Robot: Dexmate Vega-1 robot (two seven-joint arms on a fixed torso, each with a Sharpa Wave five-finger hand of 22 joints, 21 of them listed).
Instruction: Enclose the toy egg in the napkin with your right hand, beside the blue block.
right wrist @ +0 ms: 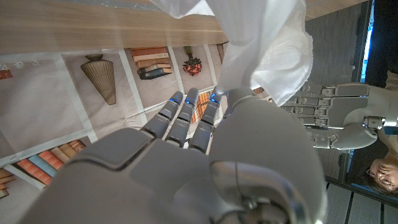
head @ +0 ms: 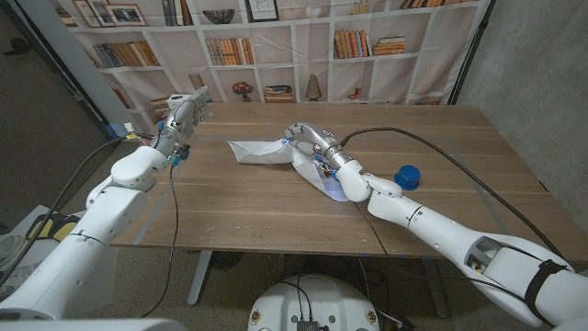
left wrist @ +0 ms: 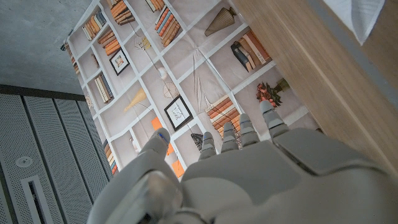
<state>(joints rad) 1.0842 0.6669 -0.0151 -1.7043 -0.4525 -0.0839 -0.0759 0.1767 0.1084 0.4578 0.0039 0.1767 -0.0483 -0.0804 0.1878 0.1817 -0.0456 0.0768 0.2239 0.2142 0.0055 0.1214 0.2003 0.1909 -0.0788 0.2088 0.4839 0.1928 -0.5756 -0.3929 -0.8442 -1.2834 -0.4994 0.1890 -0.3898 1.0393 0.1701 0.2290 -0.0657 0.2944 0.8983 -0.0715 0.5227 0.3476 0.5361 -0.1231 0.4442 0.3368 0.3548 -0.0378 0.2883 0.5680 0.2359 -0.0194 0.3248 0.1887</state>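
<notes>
White napkin (head: pixel 266 152) lies spread near the middle of the wooden table (head: pixel 239 202), and one corner of it is lifted up in my right hand (head: pixel 308 140). I pinch that fold between my thumb and fingers; in my right wrist view the cloth (right wrist: pixel 267 43) hangs bunched from my fingertips (right wrist: pixel 186 102), with the table edge showing beyond it. The rest of the sheet spreads to the left of my hand and back under my forearm, lying rumpled on the wood. I cannot make out the toy egg; if it sits under the cloth, the folds hide it.

The blue block (head: pixel 407 176) stands on the table on the outer side of my right forearm, near the arm but well apart from the main part of the napkin.

My left hand (head: pixel 188 112) is raised above the far left part of the table, away from the napkin, its fingers straight and apart and holding nothing. My left wrist view shows the back of that hand (left wrist: pixel 249 168) with the fingers reaching out past the table edge, and a corner of the napkin (left wrist: pixel 354 15) on the wood.

Behind the table hangs a backdrop printed with bookshelves (head: pixel 276 46). A black cable (head: pixel 441 152) runs across the table's right side.
</notes>
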